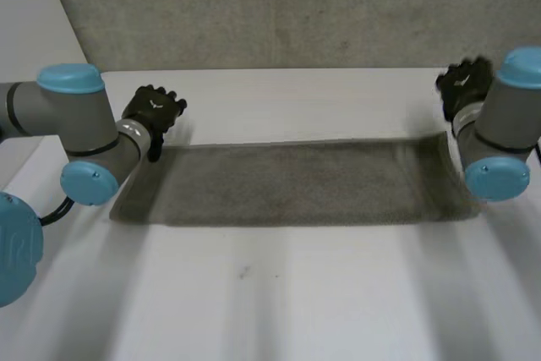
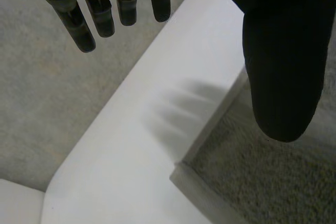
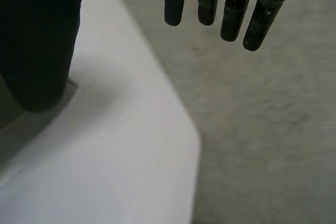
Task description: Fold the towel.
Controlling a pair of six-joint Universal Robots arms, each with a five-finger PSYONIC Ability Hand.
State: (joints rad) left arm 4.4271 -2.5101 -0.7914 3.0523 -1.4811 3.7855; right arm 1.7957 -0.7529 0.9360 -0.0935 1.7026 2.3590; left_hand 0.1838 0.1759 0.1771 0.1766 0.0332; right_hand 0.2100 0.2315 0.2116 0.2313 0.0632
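Note:
A grey towel [image 1: 292, 182] lies flat as a long strip across the middle of the white table [image 1: 279, 293]. My left hand [image 1: 155, 111] hovers above the towel's far left corner [image 2: 181, 169], fingers [image 2: 79, 22] straight and thumb [image 2: 283, 77] apart, holding nothing. My right hand [image 1: 463, 84] hangs above the far right corner [image 3: 71, 82], its fingers [image 3: 231, 14] straight and thumb [image 3: 37, 51] spread, empty too. Both hands are off the cloth.
The table's far edge [image 1: 279, 70] runs just behind the hands, with grey floor [image 1: 279, 6] beyond it. The table's far corners [image 3: 194, 135] lie close to each hand. Bare white tabletop stretches in front of the towel.

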